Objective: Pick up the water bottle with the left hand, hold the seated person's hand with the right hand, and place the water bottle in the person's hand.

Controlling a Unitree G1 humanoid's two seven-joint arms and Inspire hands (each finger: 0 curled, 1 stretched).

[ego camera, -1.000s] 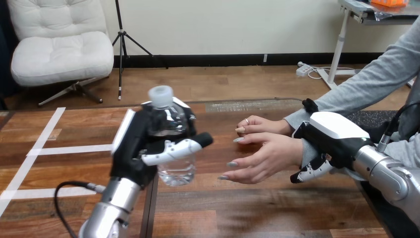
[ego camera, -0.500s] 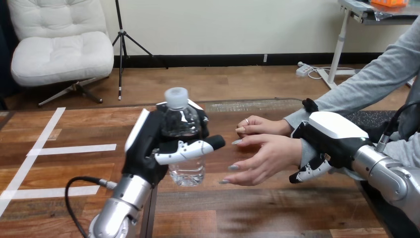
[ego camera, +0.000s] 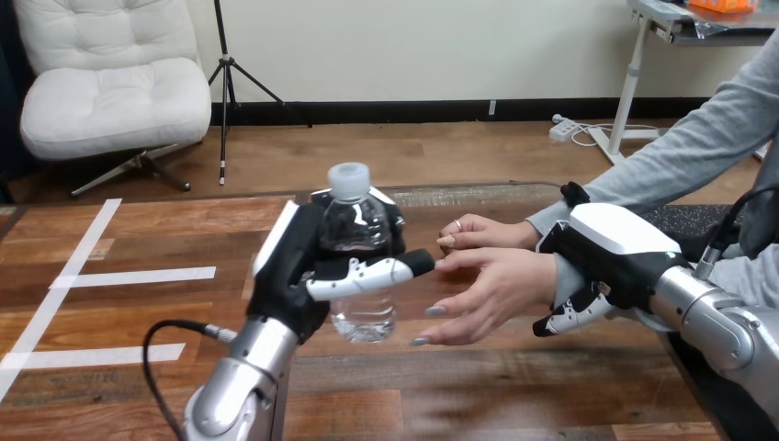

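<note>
A clear water bottle (ego camera: 366, 322) with a white cap hangs upright above the table, with my left hand (ego camera: 287, 271) shut round its middle. My thumb crosses the front of the bottle, and its tip almost touches the person's fingertips. The person's hand (ego camera: 496, 285) reaches in from the right, palm towards the bottle and fingers spread, just right of it. Their other hand (ego camera: 482, 231) rests behind it. My right hand (ego camera: 611, 243) sits over that outstretched wrist, with fingers (ego camera: 570, 314) curled round it from below.
White tape lines (ego camera: 138, 276) cross the wooden table (ego camera: 478, 386) on the left. A black cable (ego camera: 170, 335) loops beside my left forearm. A dark mat (ego camera: 684, 220) lies at the table's right end, behind my right arm.
My left hand has carried the bottle to the right and slightly down, closing the gap to the person's open hand. My right hand and the person's hands have hardly moved.
</note>
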